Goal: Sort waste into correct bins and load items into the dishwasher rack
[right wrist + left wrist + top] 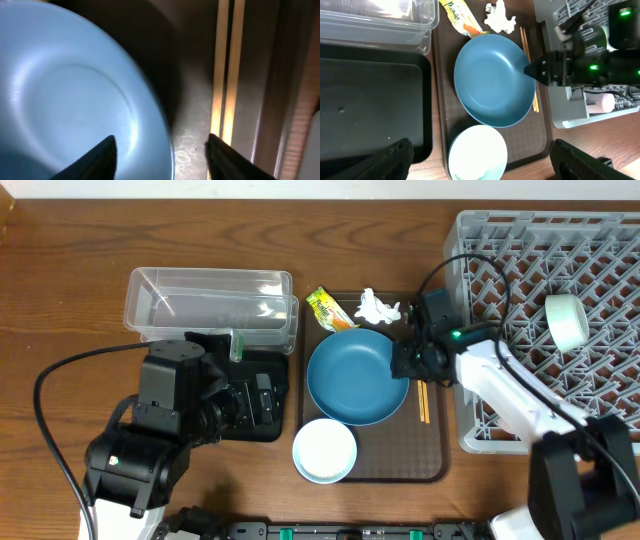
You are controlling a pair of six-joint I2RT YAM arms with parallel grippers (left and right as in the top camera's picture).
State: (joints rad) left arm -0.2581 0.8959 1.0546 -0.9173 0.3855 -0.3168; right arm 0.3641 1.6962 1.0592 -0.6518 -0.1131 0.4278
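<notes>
The dark-blue bowl-plate lies on the brown serving tray; it also shows in the left wrist view. My right gripper is open, its fingers on either side of the plate's right rim, with the chopsticks just to the right. My left gripper is open and empty over the black tray, near the white bowl. The snack wrapper and the tissue lie at the tray's back. A pale mint bowl and the pink cup sit in the grey rack. I see no rice grains.
The clear tub stands behind the black tray at the left. The left arm's body covers much of the black tray. The right arm reaches across the rack's left edge. A black cable loops over the wooden table at the far left.
</notes>
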